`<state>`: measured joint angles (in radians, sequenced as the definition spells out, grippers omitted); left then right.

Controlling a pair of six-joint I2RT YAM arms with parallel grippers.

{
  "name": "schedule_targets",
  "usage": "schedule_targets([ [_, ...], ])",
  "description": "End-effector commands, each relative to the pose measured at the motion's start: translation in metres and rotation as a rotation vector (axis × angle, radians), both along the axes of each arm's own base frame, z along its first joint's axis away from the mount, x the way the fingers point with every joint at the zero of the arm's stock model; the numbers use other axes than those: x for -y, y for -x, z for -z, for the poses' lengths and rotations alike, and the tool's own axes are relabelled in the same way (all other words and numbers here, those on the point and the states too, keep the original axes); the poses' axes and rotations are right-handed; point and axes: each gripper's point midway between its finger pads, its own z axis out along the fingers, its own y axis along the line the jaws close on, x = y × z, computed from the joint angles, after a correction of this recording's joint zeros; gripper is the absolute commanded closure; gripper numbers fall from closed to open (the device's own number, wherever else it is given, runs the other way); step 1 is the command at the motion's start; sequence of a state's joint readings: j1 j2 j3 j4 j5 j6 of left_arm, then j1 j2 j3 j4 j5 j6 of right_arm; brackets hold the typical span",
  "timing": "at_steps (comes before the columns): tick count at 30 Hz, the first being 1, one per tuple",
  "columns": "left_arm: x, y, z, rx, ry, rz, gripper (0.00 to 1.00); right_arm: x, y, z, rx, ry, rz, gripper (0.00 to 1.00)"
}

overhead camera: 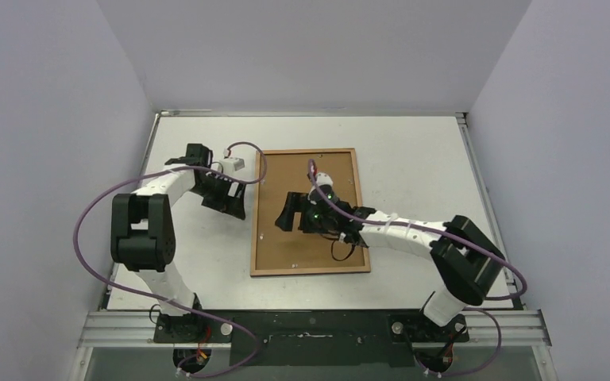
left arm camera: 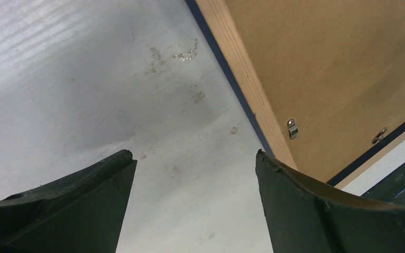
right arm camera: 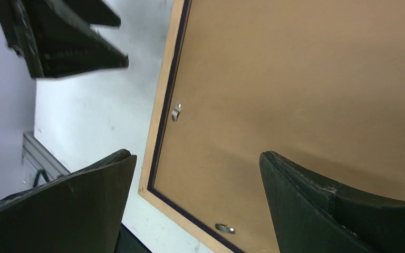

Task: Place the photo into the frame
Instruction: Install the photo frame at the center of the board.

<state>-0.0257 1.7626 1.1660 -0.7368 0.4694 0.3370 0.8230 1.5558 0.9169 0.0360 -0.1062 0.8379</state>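
The frame [overhead camera: 308,271] lies flat mid-table with its light wood edge up and a brown backing board [overhead camera: 302,246] set inside it. The photo is out of view. My right gripper [overhead camera: 288,213] hovers open over the board's left part; in the right wrist view it [right arm camera: 196,155] holds nothing, with the frame's edge [right arm camera: 161,116] between its fingers. My left gripper [overhead camera: 234,202] stands open over bare table just left of the frame. In the left wrist view it [left arm camera: 195,155] is empty, and the frame's edge [left arm camera: 242,79] runs along its right side.
Small metal turn clips [left arm camera: 292,128] [right arm camera: 176,111] sit along the board's rim. The left gripper's fingers [right arm camera: 68,42] show at the top left of the right wrist view. Grey walls close in the white table [overhead camera: 413,143] on three sides.
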Motion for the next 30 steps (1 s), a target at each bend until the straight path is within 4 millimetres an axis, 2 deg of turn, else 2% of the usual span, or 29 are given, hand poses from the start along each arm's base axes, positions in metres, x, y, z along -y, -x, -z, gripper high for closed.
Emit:
schedule_targets([
  [1, 0.014, -0.025, -0.009, 0.030, 0.063, -0.013, 0.22, -0.048, 0.004, -0.015, 0.063, -0.078, -0.057, 0.08],
  [5, 0.025, -0.026, -0.006, -0.043, 0.126, -0.032, 0.33, -0.077, 0.023, -0.008, 0.083, -0.094, -0.140, 0.08],
  [11, 0.038, -0.022, -0.007, -0.097, 0.192, -0.038, 0.40, -0.100, 0.036, 0.008, 0.076, -0.118, -0.191, 0.06],
  [19, 0.045, -0.014, -0.005, -0.137, 0.225, -0.029, 0.46, -0.118, 0.044, 0.021, 0.045, -0.135, -0.237, 0.04],
  [30, 0.050, -0.006, 0.003, -0.171, 0.228, -0.017, 0.53, -0.128, 0.045, 0.033, 0.025, -0.149, -0.250, 0.03],
])
